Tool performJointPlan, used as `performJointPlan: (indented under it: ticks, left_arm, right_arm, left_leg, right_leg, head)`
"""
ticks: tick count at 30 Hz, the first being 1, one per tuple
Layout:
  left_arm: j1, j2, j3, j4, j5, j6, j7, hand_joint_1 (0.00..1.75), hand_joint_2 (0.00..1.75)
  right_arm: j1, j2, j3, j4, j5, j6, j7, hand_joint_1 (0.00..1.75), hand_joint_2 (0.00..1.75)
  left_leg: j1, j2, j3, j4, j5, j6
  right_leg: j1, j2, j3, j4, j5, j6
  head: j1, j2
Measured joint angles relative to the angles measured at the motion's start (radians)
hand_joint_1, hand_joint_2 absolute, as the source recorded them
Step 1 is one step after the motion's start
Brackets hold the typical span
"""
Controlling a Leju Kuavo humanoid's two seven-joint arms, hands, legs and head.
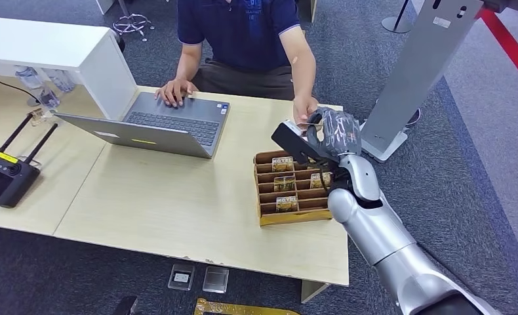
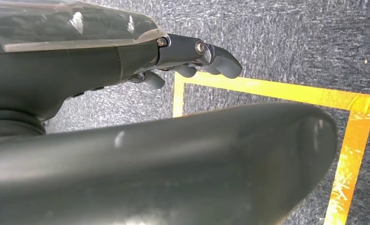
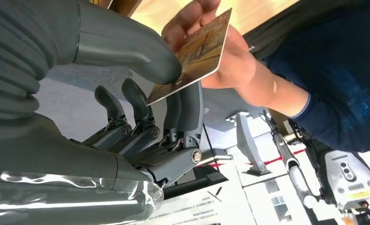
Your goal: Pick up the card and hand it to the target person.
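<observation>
A wooden card rack (image 1: 290,190) is sitting on the light table (image 1: 178,203), close to its right edge, with several printed cards standing in its slots. Left of the rack an open laptop (image 1: 171,125) is lying under one hand of a seated person (image 1: 243,39); far left of the rack, a black controller (image 1: 4,177) with two antennas is resting on the table. Right of the rack, off the table, a grey stand (image 1: 417,72) is rising from the carpet.

The right hand (image 1: 332,134) is hovering just beyond the rack's far side, its silver arm reaching up past the table's right edge. Its thumb (image 3: 127,51) and fingers (image 3: 188,108) are pinching the card (image 3: 197,54) between them, the remaining fingers curling loosely below. The person's hand (image 3: 220,51) is gripping the card's other end at the same time.

The left hand (image 2: 192,56) is hanging over grey carpet beside yellow floor tape (image 2: 277,91), fingers stretched out open and holding nothing.

Beyond the rack's right side, open carpet is lying between table and stand.
</observation>
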Motion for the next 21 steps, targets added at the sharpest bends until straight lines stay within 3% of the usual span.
performJointPlan:
  ticks: [5,9,21]
  left_arm:
    - [0.0,0.0,0.0,0.0,0.0,0.002,0.001,0.0,0.0]
    - [0.0,0.0,-0.001,0.0,0.005,-0.001,0.011,0.0,0.0]
    - [0.001,0.0,0.0,0.0,0.029,-0.022,-0.011,0.0,0.0]
  right_arm:
    - [-0.028,0.029,0.012,0.107,0.0,-0.008,-0.008,1.45,1.75]
    - [-0.036,0.042,0.023,0.167,-0.002,-0.009,-0.012,0.0,1.75]
    - [-0.048,0.059,0.049,0.254,-0.013,-0.011,-0.016,0.0,1.75]
  left_leg:
    - [0.0,0.0,0.0,0.0,0.0,0.0]
    - [0.0,0.0,0.0,0.0,0.0,0.0]
    - [0.0,0.0,0.0,0.0,0.0,0.0]
  right_leg:
    - [0.0,0.0,0.0,0.0,0.0,0.0]
    - [0.0,0.0,0.0,0.0,0.0,0.0]
    - [0.0,0.0,0.0,0.0,0.0,0.0]
  head:
    - [0.0,0.0]
    - [0.001,0.0]
    - [0.0,0.0]
